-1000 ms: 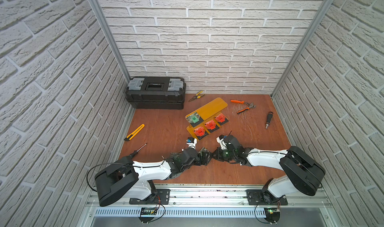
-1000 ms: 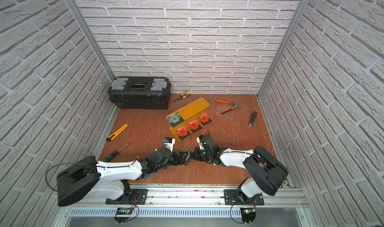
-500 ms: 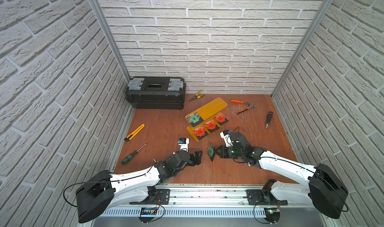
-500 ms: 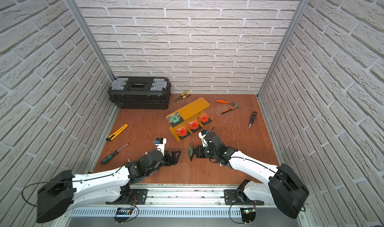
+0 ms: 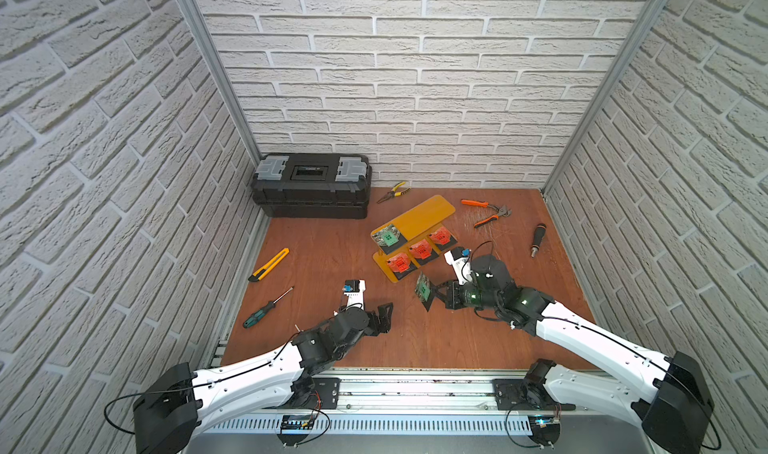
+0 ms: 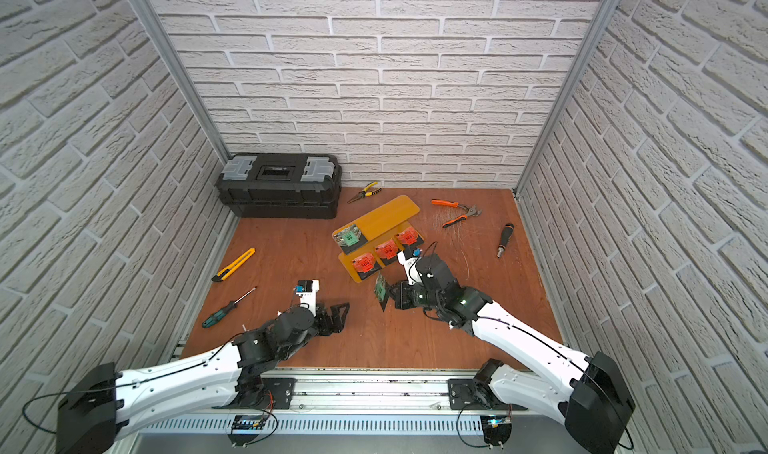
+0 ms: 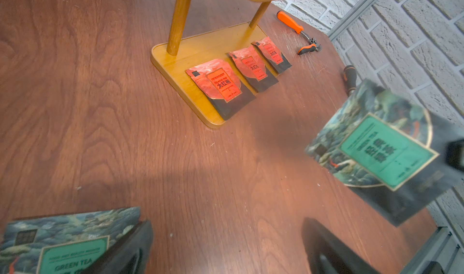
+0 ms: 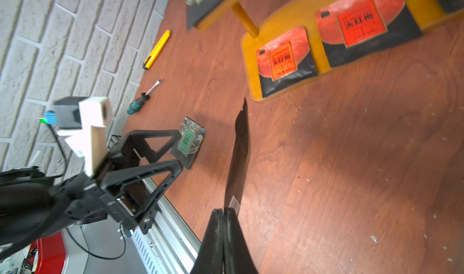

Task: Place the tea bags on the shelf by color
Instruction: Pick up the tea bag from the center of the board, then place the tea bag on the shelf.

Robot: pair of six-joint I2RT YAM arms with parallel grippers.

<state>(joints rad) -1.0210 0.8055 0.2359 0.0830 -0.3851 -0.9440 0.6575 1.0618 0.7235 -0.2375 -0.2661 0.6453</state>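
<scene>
The amber shelf (image 5: 428, 213) stands at mid-table in both top views. Three orange-red tea bags (image 5: 398, 263) (image 5: 420, 249) (image 5: 439, 236) lie on its lower plate (image 7: 175, 59). One green tea bag (image 5: 387, 236) lies on the upper plate. My right gripper (image 5: 436, 294) is shut on another green tea bag (image 5: 424, 290), held on edge above the table just in front of the shelf; its label faces the left wrist view (image 7: 384, 149). My left gripper (image 5: 384, 314) is open and empty, low over the table. A further green tea bag (image 8: 192, 139) lies flat beside one of its fingers (image 7: 130, 250).
A black toolbox (image 5: 311, 186) sits at the back left. Yellow pliers (image 5: 392, 192), orange pliers (image 5: 486, 213) and a black-handled driver (image 5: 537, 240) lie behind and right of the shelf. A yellow knife (image 5: 269, 265) and a green screwdriver (image 5: 266, 308) lie left. Brick walls enclose three sides.
The two grippers were together at the front middle. The left gripper has drawn back to the left, open. The right gripper has carried the green tea bag toward the shelf.
</scene>
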